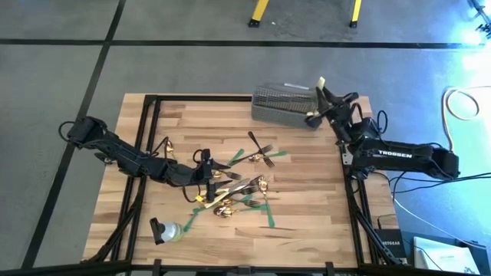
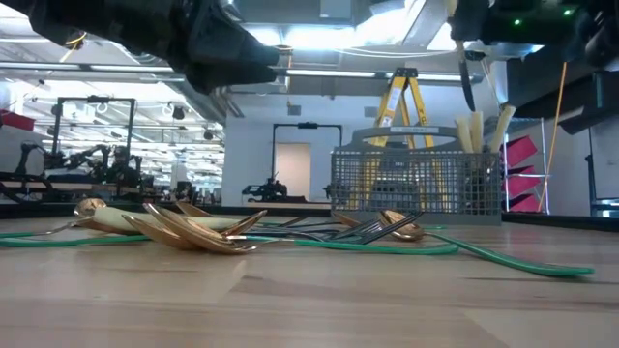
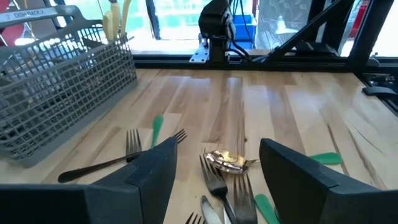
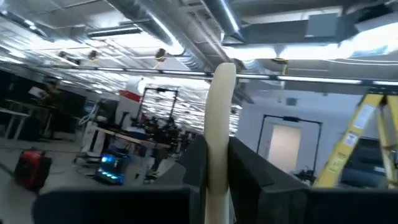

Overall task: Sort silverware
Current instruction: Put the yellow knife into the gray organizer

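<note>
The surface point(image 1: 307, 192) is a pale butcher-block top with a black frame around it, standing on a grey floor marked with dark lines. Beyond it the low view shows a workshop hall with ceiling lights, benches of equipment and a yellow ladder point(image 2: 404, 101).

The silverware point(image 1: 238, 188) lies in a loose heap near the middle of the surface: gold spoons, dark forks and a few cream handles, crossing one another among green handles. How many pieces there are cannot be told, since they overlap. A grey wire mesh basket point(image 1: 282, 104) lies at the far edge, right of centre; cream handles stand up out of it in the low view.

The left gripper point(image 1: 209, 172) hangs over the left side of the heap with its jaws part open and nothing between them; in its wrist view a gold spoon point(image 3: 227, 160) and forks lie just ahead. The right gripper point(image 1: 321, 92) is raised beside the basket's right end, jaws narrow and clamped on a cream-handled knife point(image 4: 219, 143); its blade end is hidden. A small dark and pale object point(image 1: 165, 230) near the left front is hard to make out.
</note>
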Robot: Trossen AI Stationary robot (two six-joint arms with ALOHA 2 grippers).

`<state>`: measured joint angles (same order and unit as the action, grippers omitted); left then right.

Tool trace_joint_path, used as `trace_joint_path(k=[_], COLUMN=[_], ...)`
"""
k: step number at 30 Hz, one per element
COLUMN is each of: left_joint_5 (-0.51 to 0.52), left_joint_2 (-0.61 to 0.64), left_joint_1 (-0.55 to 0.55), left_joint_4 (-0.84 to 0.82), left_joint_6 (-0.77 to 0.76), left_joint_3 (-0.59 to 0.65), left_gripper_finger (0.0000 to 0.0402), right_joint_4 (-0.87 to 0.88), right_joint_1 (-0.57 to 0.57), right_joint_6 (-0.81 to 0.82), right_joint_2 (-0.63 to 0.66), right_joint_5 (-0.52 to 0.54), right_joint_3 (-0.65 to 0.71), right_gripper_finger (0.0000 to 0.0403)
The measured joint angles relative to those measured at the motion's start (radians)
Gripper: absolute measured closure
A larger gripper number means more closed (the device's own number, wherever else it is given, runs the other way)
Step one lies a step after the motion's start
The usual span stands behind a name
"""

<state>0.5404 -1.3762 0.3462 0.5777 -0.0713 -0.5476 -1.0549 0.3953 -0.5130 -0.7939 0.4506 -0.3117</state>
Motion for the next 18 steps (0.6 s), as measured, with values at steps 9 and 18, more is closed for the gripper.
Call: trace_joint_path(k=[9,18], left_joint_5=[0.0,0.0], left_joint_2=[0.0,-0.003], left_joint_1=[-0.001,-0.001], left_joint_4=[-0.017,-0.022], left_joint_6=[-0.007,-0.01], left_joint_3=[0.0,0.0], left_gripper_finger=[0.0188,0.0188], right_joint_4=[-0.07,-0.032], right_joint_1=[0.062,0.157], right_joint_6=[0.048,0.066], right_joint_2=[-0.016,-0.091], right_joint_5=[-0.042,0.002], right_joint_3=[0.001,0.001], right_gripper_finger=[0.0379,0.0379])
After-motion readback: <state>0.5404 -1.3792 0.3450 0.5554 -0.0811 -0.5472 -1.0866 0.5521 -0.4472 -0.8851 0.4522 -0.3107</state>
